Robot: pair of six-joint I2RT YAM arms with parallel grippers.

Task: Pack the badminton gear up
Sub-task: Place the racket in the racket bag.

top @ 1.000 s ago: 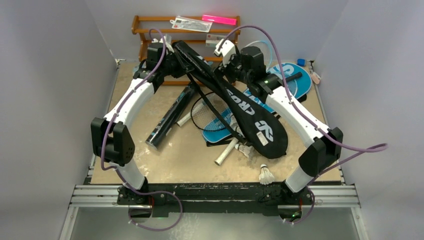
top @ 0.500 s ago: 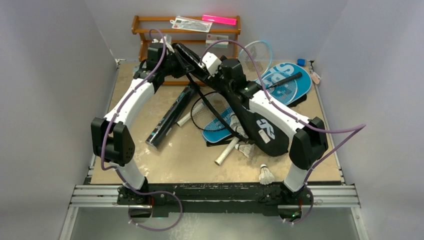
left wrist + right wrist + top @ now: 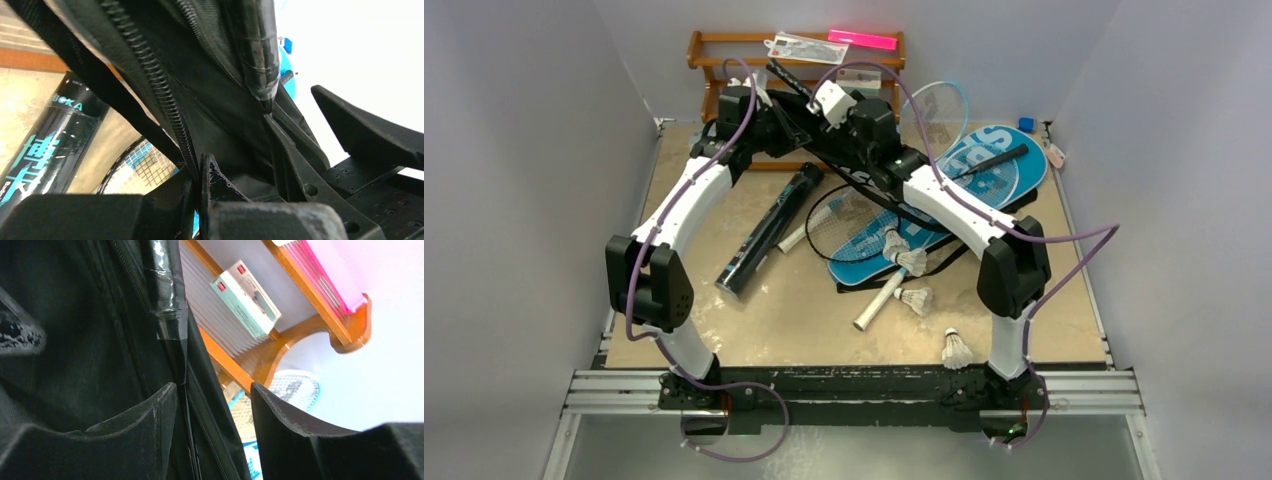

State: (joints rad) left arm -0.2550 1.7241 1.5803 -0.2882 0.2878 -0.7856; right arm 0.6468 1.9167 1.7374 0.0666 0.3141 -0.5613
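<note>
The left gripper (image 3: pixel 199 175) reaches to the back middle of the table (image 3: pixel 804 320), in front of the wooden rack (image 3: pixel 734 38); its jaws are pinched tight on the zip edge of the black racket cover (image 3: pixel 215 110), which it holds up off the surface. Below and just to the right, the long black tube (image 3: pixel 769 228) lies slanted on the table, free of both arms. The cover hangs between the two wrists; the right gripper (image 3: pixel 214 390) comes in from the other side with its jaws partly apart, the cover's edge running between the fingers (image 3: pixel 125 435) and not clamped. Under the right arm a black-framed racket (image 3: pixel 839 215) lies flat; near it sit four white shuttlecocks, two (image 3: pixel 912 262) at the racket shafts, one (image 3: pixel 916 298) a little nearer the bases, one (image 3: pixel 955 350) by the near edge. Further right the blue racket cover (image 3: pixel 994 165) lies on the table; behind it the light-blue racket (image 3: pixel 939 100) rests against the back wall.
</note>
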